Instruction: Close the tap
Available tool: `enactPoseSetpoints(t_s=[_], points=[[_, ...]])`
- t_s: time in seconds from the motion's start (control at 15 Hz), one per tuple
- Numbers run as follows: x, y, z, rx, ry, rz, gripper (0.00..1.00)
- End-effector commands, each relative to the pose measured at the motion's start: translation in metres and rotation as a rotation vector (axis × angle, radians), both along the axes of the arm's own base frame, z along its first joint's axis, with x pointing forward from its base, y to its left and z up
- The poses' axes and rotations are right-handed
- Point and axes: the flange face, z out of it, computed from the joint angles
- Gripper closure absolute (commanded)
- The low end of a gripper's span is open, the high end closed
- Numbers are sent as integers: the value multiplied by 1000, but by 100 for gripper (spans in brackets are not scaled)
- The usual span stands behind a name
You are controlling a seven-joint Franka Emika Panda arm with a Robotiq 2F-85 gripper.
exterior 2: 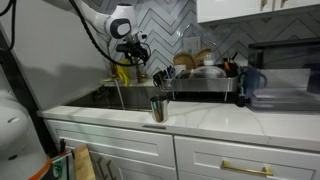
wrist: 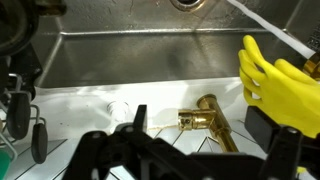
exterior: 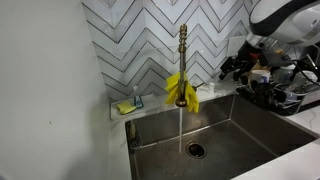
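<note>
The tap [exterior: 183, 50] is a tall slim brass faucet standing behind the sink, with a yellow rubber glove [exterior: 182, 90] draped over its lower part. A thin stream of water [exterior: 181, 128] runs from it into the basin. My gripper [exterior: 240, 66] is open and empty, in the air to the side of the tap and apart from it. In the wrist view the brass tap body [wrist: 205, 116] shows between my open fingers [wrist: 199, 128], with the yellow rubber glove [wrist: 275, 85] beside it. In an exterior view my gripper [exterior 2: 135, 52] hangs over the tap area [exterior 2: 120, 75].
The steel sink [exterior: 240, 125] has a drain [exterior: 195, 150]. A sponge [exterior: 127, 106] lies on the ledge. A dish rack [exterior: 290, 92] full of dishes stands beside the sink [exterior 2: 205, 78]. A metal cup [exterior 2: 159, 108] stands on the counter front. The tiled wall [exterior: 130, 40] is close behind.
</note>
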Motion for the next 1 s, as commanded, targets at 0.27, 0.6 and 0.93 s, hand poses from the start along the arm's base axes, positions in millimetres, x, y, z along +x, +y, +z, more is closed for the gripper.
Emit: enactPoseSetpoints(t_s=[0.27,0.6,0.93], points=[[51,43,-27,29,27,63,0],[58,48,-32,32,25,58,0],[64,50,-34,38,23,62,0]])
